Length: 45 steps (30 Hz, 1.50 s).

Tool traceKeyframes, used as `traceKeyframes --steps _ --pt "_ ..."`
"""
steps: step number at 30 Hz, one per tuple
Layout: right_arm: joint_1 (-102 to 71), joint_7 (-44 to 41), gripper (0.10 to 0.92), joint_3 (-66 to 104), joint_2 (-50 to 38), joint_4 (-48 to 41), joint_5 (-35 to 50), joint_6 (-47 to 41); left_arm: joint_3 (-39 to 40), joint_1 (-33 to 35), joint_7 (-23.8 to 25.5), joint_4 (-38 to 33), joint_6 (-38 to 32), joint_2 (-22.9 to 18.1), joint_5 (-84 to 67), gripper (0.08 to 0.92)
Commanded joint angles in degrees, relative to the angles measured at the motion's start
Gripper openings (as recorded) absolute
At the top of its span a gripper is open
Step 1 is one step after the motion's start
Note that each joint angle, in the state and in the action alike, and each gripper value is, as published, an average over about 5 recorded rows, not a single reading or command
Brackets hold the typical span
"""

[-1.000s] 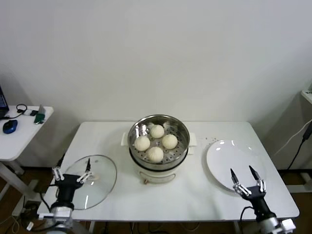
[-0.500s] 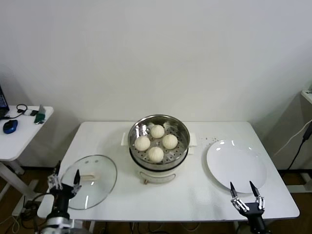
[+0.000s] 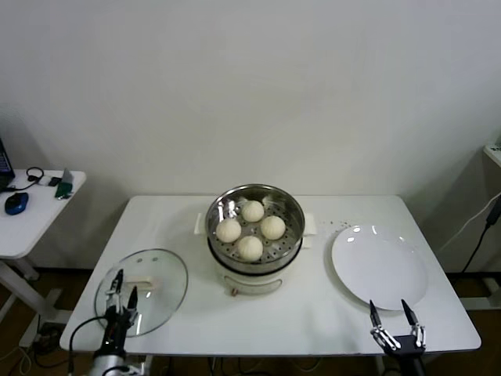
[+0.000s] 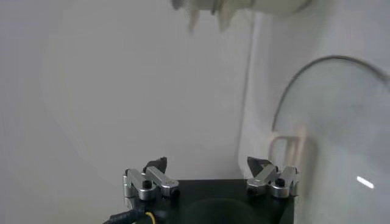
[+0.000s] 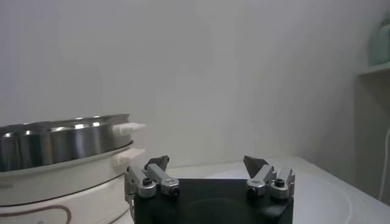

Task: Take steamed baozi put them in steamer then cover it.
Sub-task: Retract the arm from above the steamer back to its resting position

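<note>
Several cream-white steamed baozi (image 3: 250,247) sit inside the shiny steamer (image 3: 291,211), which stands on its white base at the table's middle. In the right wrist view the steamer (image 5: 61,137) shows from the side. The glass cover (image 3: 160,270) lies flat on the table at the front left. My left gripper (image 3: 124,291) hangs open and empty over the cover's near edge. In the left wrist view that gripper (image 4: 207,164) faces the wall, with the cover (image 4: 341,134) and its pale handle (image 4: 298,143) off to the right. My right gripper (image 3: 389,312) (image 5: 206,162) is open and empty at the front right edge.
A flat white plate (image 3: 380,266) (image 5: 332,198) lies right of the steamer, just beyond my right gripper. A small side table (image 3: 31,223) with a mouse and cables stands off to the left. A wall rises behind the table.
My right arm has drawn back toward the table's front edge. My right gripper has left the plate's front rim. My left gripper has sunk lower and turned, still over the cover.
</note>
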Motion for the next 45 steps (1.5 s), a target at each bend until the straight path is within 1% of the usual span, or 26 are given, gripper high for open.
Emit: traceKeyframes --steps 1,13,22,28,37,40,45 --pt "-1.3 0.2 0.823 0.07 0.63 0.84 -0.28 0.34 0.35 -2.04 -0.85 6.5 -0.23 -0.51 6.64 0.823" --pt "-2.9 -0.13 0.823 0.01 1.56 1.0 -0.58 1.68 -0.04 -8.27 -0.55 11.65 0.49 0.1 5.78 0.823" --pt "-3.57 -0.2 0.823 0.18 2.42 1.51 -1.29 2.06 0.28 -12.01 0.85 14.14 1.28 0.9 4.38 0.823" --pt "-3.38 -0.26 0.823 0.17 2.82 1.13 -1.42 2.2 0.6 -13.62 0.72 17.05 0.85 1.0 4.42 0.823" --pt "-3.17 -0.46 0.823 0.16 2.87 0.75 -1.41 2.29 0.5 -14.04 0.18 18.71 -0.06 0.96 4.58 0.822" --pt "-3.03 -0.51 0.823 0.12 2.96 0.59 -1.49 2.29 0.44 -14.15 0.03 19.09 -0.55 0.89 4.86 0.79" --pt "-2.89 -0.75 0.823 -0.02 3.13 0.23 -1.69 2.33 0.64 -14.48 -0.19 19.55 -0.88 0.72 5.29 0.654"
